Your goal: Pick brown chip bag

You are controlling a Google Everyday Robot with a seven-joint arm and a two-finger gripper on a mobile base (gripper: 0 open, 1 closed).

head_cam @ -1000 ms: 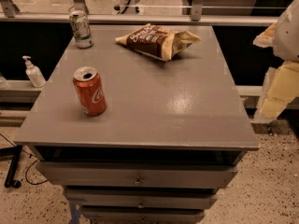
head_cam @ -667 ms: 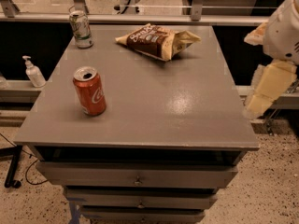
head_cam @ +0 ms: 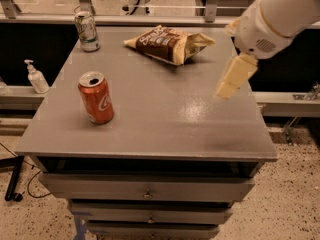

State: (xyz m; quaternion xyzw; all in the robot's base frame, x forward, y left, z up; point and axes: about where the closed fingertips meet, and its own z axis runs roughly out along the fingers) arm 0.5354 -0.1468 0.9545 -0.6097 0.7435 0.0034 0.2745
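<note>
Grey worktop (head_cam: 165, 129) on top of a drawer cabinet (head_cam: 145, 190), seen from the front and above.

- The brown chip bag (head_cam: 167, 44) lay flat at the worktop's far edge, about mid-width and slightly toward the right. It had a dark brown centre with white script, tan-yellow crinkled ends, and its long axis ran roughly along the far edge. Nothing touched it.
- A red cola can (head_cam: 96, 98) stood upright on the worktop's left half, toward the front, with its tab end up.
- A green-and-white soda can (head_cam: 86, 31) stood upright at the worktop's far-left corner.
- A pump bottle (head_cam: 36, 77) stood off the worktop, on a lower ledge just past its left edge.
- The gripper (head_cam: 226, 88) hung over the worktop's right side, about halfway from front to back. It was cream-coloured and angled down and to the left from the white arm (head_cam: 280, 14), which entered past the worktop's far-right corner.
- The gripper was raised off the worktop surface, clear of the chip bag and well apart from both cans.
- I could not tell how far open the jaws were, and nothing was seen in them.
- The speckled floor (head_cam: 295, 209) showed around the worktop's base.
</note>
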